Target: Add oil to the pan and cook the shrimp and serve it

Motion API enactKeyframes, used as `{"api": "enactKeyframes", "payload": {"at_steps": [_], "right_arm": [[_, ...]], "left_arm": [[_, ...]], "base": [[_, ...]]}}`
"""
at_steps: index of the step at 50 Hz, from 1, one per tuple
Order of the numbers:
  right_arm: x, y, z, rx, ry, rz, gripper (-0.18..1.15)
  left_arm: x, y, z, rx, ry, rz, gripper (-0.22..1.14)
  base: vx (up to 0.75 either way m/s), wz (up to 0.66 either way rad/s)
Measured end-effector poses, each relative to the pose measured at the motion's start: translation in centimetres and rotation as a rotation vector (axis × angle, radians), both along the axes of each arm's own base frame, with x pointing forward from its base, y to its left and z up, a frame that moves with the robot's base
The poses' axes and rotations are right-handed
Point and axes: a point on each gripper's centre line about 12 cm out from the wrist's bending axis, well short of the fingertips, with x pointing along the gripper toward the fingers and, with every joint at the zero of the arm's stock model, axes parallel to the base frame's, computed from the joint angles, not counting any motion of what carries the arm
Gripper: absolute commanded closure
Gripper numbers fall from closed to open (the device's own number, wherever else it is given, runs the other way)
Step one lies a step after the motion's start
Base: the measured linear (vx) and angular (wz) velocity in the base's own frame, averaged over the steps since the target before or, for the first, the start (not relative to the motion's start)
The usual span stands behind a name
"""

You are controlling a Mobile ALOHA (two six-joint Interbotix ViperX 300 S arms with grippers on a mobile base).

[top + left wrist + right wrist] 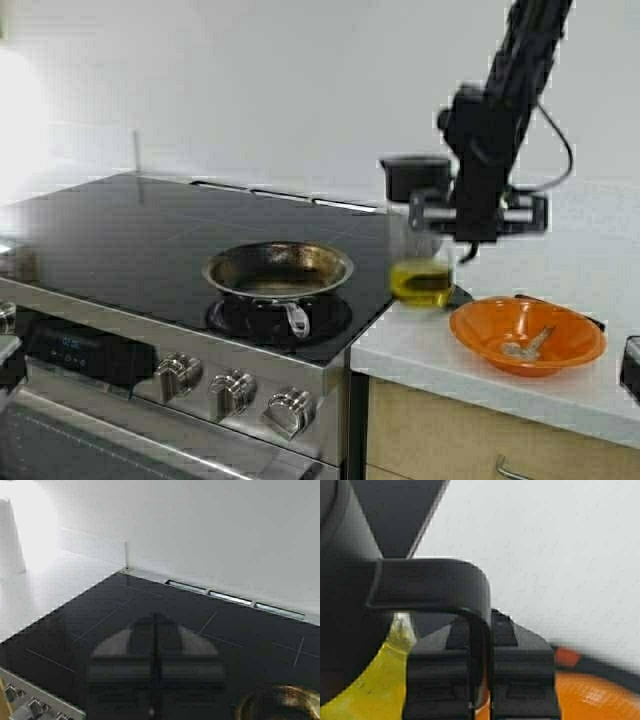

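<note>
The steel pan (pixel 278 270) sits on the front right burner, dark inside, with nothing in it; its rim (pixel 280 702) also shows in the left wrist view. The oil (pixel 421 282) fills the bottom of a clear carafe (pixel 418 200) with a black lid, at the counter's left end beside the stove. My right gripper (pixel 440 222) is shut on the carafe's black handle (pixel 430 585), with the oil (pixel 365 685) close beside the fingers. The shrimp (pixel 520 348) lies in the orange bowl (pixel 480 322). My left gripper (pixel 156 622) hangs shut and empty above the cooktop.
The black glass cooktop (pixel 120 230) spreads left of the pan, with knobs (pixel 232 392) along its front. A white counter (pixel 600 390) carries the orange bowl. A white wall stands behind. A dark object (pixel 630 365) sits at the right edge.
</note>
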Motion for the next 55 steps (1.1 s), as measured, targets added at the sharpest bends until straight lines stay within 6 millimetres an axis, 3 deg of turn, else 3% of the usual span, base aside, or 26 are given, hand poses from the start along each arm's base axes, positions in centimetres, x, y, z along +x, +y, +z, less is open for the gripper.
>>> {"api": "enactKeyframes", "payload": {"at_steps": [9,29,55], "right_arm": [[1.1,0.2,3.9,-0.179,0.007,0.035,0.89],[4.8,5.2,8.8,-0.617,0.032,0.193,0.89],[8.9,9.6,6.6,-0.96,0.151,0.288,0.9]], "left_arm": [[0.0,0.0,0.0,0.0,-0.002,0.0,0.89],[0.0,0.0,0.0,0.0,0.0,0.0,0.89],[0.0,0.0,0.0,-0.002,0.0,0.0,0.89]], "base": [[0.0,0.0],[0.0,0.0],[0.0,0.0]]}}
